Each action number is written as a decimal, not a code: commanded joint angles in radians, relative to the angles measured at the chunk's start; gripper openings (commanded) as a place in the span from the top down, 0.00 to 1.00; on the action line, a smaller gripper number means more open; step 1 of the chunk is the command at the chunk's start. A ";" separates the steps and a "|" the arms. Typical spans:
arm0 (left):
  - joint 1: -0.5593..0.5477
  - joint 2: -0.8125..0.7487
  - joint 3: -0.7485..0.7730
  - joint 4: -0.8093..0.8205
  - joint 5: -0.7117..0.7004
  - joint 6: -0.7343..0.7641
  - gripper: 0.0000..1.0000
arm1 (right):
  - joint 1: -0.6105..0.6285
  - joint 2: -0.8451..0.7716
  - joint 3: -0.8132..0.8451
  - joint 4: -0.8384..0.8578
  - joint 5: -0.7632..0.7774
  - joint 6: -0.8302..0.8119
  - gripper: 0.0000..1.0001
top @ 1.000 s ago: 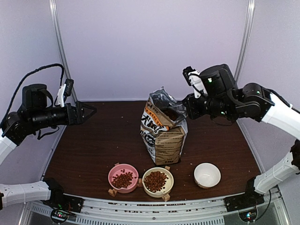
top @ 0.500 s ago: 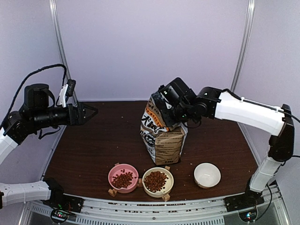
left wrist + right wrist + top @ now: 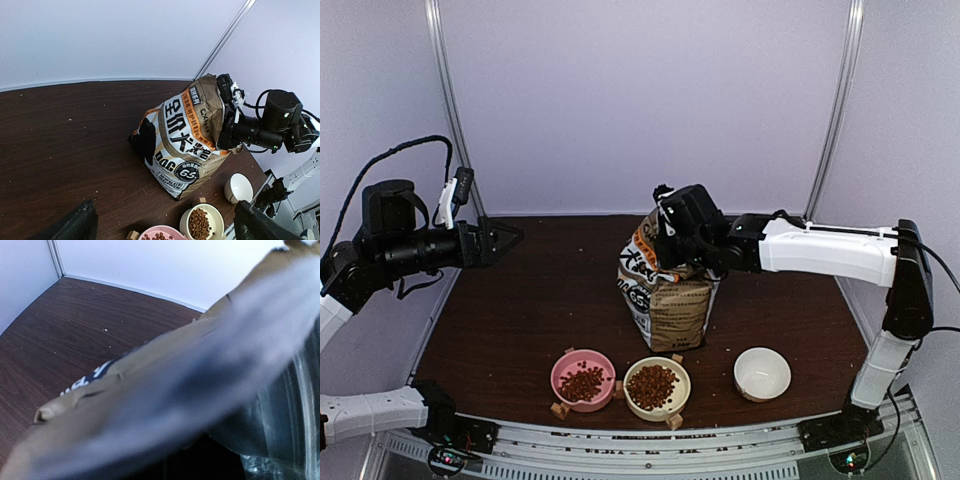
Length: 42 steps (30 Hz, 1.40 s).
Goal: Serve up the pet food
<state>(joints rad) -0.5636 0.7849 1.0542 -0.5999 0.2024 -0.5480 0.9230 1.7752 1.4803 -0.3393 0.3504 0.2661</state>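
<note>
Pet food (image 3: pixel 583 383): heaped in the pink bowl (image 3: pixel 556 378) and the cream bowl (image 3: pixel 685 386) at the table's (image 3: pixel 520 310) near edge; the white bowl (image 3: pixel 762 373) holds none.
Bag (image 3: pixel 665 295): upright behind the bowls, mouth open.
Right fingers: pressed together and hidden inside the bag's mouth; what they pinch cannot be told.
Left fingers (image 3: pixel 72 226): spread, empty, well left of the bag.
Risk: nothing steadies the bag, so the right arm (image 3: pixel 810 245) could drag it over when it lifts out, spilling pet food.

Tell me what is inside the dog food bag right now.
The right gripper dips into the dog food bag at its open top, fingertips hidden behind the rim. The right wrist view is mostly filled by a blurred flap of the bag; whatever lies deeper is covered.
</note>
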 commanded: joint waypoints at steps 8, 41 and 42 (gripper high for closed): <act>0.006 -0.013 -0.005 0.048 -0.024 0.005 0.02 | -0.023 -0.156 -0.268 0.536 -0.121 -0.189 1.00; 0.006 0.002 -0.007 0.055 -0.041 0.011 0.02 | -0.016 -0.449 -0.483 0.673 -0.288 -0.263 1.00; 0.006 0.005 -0.007 0.055 -0.041 0.009 0.02 | -0.016 -0.453 -0.490 0.680 -0.291 -0.265 1.00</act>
<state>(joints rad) -0.5636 0.7891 1.0470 -0.5995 0.1745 -0.5480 0.9028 1.3521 1.0134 0.2276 0.0937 0.0288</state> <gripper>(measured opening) 0.978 0.061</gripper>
